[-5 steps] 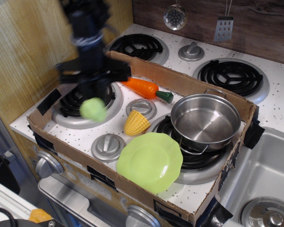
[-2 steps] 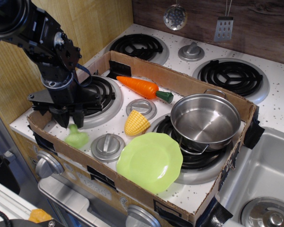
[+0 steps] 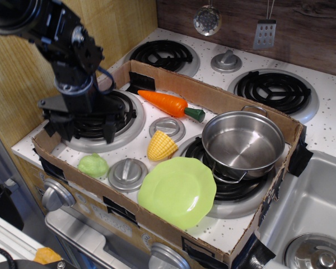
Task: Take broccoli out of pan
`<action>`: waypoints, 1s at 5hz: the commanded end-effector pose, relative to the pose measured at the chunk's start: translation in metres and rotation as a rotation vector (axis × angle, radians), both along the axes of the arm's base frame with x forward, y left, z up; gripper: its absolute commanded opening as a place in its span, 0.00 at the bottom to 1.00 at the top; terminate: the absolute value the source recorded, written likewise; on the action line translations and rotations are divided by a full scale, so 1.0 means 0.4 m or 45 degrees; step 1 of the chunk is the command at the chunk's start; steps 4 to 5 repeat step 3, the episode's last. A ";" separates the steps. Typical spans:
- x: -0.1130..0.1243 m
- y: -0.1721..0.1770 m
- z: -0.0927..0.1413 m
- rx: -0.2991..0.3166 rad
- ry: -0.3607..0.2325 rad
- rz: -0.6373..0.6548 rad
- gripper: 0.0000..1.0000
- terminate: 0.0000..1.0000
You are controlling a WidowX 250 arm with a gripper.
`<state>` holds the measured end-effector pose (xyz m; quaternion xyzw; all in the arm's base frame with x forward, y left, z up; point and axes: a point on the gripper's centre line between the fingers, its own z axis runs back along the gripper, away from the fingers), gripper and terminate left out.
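The pale-green broccoli (image 3: 93, 166) lies on the speckled stove top at the front left of the cardboard box, next to a grey knob. The shiny steel pan (image 3: 243, 144) stands empty on the front right burner. My black gripper (image 3: 85, 130) hangs over the front left burner, just above and behind the broccoli. Its fingers (image 3: 108, 131) are spread apart and hold nothing.
An orange carrot (image 3: 171, 105) lies behind the middle knob. A yellow corn (image 3: 161, 146) sits to the left of the pan and a lime-green plate (image 3: 177, 191) in front of it. The cardboard box wall (image 3: 129, 208) rings the stove section. A sink (image 3: 313, 213) is at the right.
The broccoli went from my gripper down to the stove top at the front left. My gripper has since lifted and drawn back over the burner, open.
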<state>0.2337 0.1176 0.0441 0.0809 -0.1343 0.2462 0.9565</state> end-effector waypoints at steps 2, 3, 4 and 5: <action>0.168 -0.042 0.135 -0.008 -0.068 -0.056 1.00 0.00; 0.168 -0.042 0.135 -0.008 -0.068 -0.056 1.00 1.00; 0.168 -0.042 0.135 -0.008 -0.068 -0.056 1.00 1.00; 0.168 -0.042 0.135 -0.008 -0.068 -0.056 1.00 1.00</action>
